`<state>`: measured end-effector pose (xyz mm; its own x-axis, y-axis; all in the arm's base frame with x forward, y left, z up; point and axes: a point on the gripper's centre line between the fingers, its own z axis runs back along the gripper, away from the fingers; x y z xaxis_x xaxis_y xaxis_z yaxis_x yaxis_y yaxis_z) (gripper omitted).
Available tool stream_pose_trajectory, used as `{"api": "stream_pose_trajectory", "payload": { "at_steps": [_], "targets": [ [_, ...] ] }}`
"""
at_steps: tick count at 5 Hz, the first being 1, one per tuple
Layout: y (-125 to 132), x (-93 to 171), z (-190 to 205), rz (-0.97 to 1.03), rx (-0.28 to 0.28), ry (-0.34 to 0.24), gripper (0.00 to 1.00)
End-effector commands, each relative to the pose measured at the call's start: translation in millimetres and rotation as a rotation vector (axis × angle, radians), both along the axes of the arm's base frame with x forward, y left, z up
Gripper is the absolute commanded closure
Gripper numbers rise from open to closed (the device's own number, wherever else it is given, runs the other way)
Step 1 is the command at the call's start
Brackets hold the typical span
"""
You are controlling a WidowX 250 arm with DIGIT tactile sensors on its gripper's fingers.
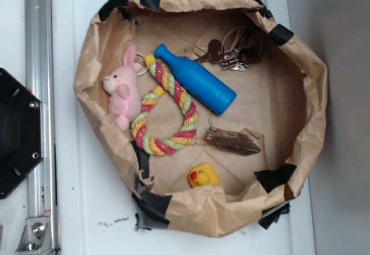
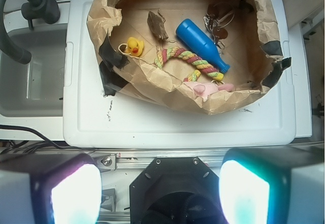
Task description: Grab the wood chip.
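The wood chip (image 1: 233, 141) is a flat dark brown sliver lying on the floor of the brown paper bag (image 1: 306, 64), right of the rope ring and above the yellow duck. It also shows in the wrist view (image 2: 158, 25), left of the blue bottle. My gripper (image 2: 160, 193) is open, its two glowing pads (image 2: 75, 196) wide apart at the bottom of the wrist view. It hangs high over the black arm base, well short of the bag. The gripper does not show in the exterior view.
In the bag lie a blue bottle (image 1: 197, 79), a pink plush bunny (image 1: 124, 89), a coloured rope ring (image 1: 167, 110), a yellow rubber duck (image 1: 203, 176) and keys on a ring (image 1: 234, 52). The bag stands on a white board (image 2: 167, 125). A sink (image 2: 30, 76) lies left in the wrist view.
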<state>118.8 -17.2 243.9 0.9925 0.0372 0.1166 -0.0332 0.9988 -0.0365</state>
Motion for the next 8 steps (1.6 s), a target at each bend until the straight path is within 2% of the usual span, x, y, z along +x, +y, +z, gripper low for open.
{"api": "stream_pose_trajectory", "payload": {
  "at_steps": [1, 2, 3, 4, 5, 6, 7, 8],
  "targets": [
    [0.0, 0.0, 0.0, 0.000, 0.000, 0.000, 0.00],
    [9.7, 50.0, -37.1, 0.095, 0.047, -0.026, 0.00],
    [8.4, 95.6, -76.3, 0.144, 0.087, -0.021, 0.00],
    [13.9, 123.6, -112.9, 0.143, 0.085, 0.031, 0.00],
    [39.8, 137.5, -132.6, 0.179, 0.072, 0.080, 0.00],
    [44.5, 148.6, -145.6, 0.156, 0.053, 0.073, 0.00],
    [15.0, 157.1, -155.2, 0.051, 0.058, 0.008, 0.00],
    [-11.0, 160.5, -159.5, 0.011, 0.012, -0.014, 0.00]
  ]
}}
